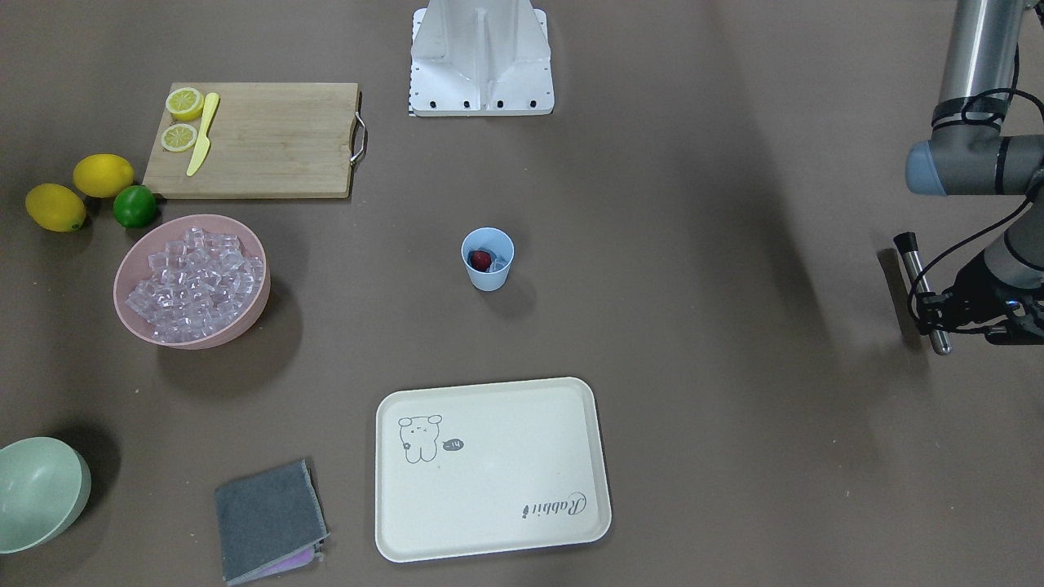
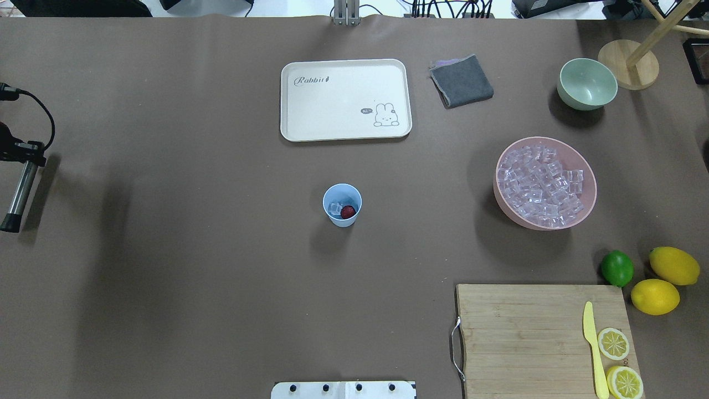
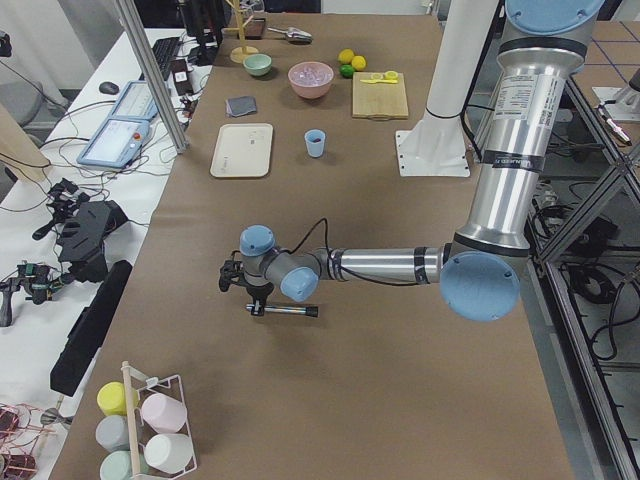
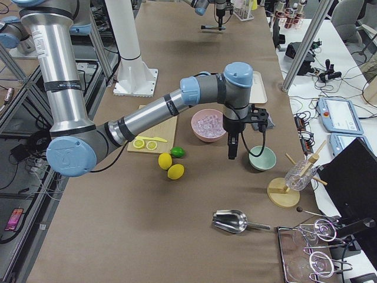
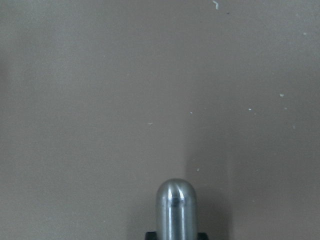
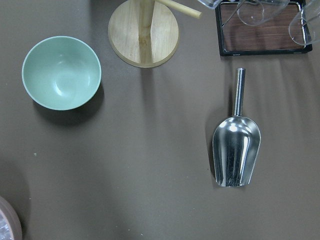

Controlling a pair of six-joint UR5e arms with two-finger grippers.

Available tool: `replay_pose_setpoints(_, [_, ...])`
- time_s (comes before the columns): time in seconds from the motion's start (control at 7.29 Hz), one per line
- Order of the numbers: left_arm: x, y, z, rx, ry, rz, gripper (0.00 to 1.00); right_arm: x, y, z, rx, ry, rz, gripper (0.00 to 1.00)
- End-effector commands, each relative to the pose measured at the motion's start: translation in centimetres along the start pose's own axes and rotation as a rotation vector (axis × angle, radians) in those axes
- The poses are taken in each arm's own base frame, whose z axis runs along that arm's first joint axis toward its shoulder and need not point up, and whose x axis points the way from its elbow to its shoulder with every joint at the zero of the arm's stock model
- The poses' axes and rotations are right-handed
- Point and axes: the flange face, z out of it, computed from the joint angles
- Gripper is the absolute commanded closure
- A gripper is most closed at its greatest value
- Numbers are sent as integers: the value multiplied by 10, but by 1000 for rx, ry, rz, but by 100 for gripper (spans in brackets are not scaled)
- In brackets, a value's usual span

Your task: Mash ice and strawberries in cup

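Note:
The pale-blue cup stands upright mid-table. Inside it lie a red strawberry and a few clear ice cubes. More ice fills the pink bowl. My left gripper hovers far out at the table's left side, shut on a steel muddler rod whose rounded tip shows in the left wrist view. My right gripper hangs between the pink bowl and a green bowl; it is open.
A bamboo board carries lemon slices and a yellow knife; two lemons and a lime lie beside it. A cream tray, grey cloth, green bowl, wooden stand and metal scoop surround.

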Motion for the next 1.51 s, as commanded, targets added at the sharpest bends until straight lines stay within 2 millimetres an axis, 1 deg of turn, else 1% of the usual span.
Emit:
replay_pose_setpoints(0.0, [-4,3,0,29,-12,9,2,0,-1,0,0,0,0,0])
replay_pose_setpoints(0.14, [-5,3,1,30,-12,9,2,-1,-1,2,-3,0,-2,0])
replay_pose_setpoints(0.27, [-1,0,-2,37,-8,25,2,0,-1,2,-4,0,0,0])
replay_pose_setpoints(0.41, [-5,-8,-13,59,-1,17,2,0,-2,2,-4,0,-1,0])
replay_pose_setpoints(0.55, [-18,-36,-47,118,2,-5,2,0,-2,2,-5,1,-1,0])
replay_pose_setpoints(0.69, [-25,-57,-72,145,-5,-21,2,1,-1,4,-8,2,2,0])
replay_pose_setpoints(0.82, [-29,-81,-107,163,2,-61,2,4,0,8,-19,1,9,0])
replay_pose_setpoints(0.96, [-46,-92,-147,153,56,-28,2,10,3,16,-37,-3,20,0])
replay_pose_setpoints(1.1, [-80,-92,-178,149,98,15,2,23,14,31,-67,1,40,0])
replay_pose_setpoints(1.23, [-96,-90,-206,164,111,7,2,33,22,41,-86,6,43,0])
replay_pose_setpoints(1.37, [-103,-77,-210,185,114,16,2,43,30,46,-98,7,47,0])
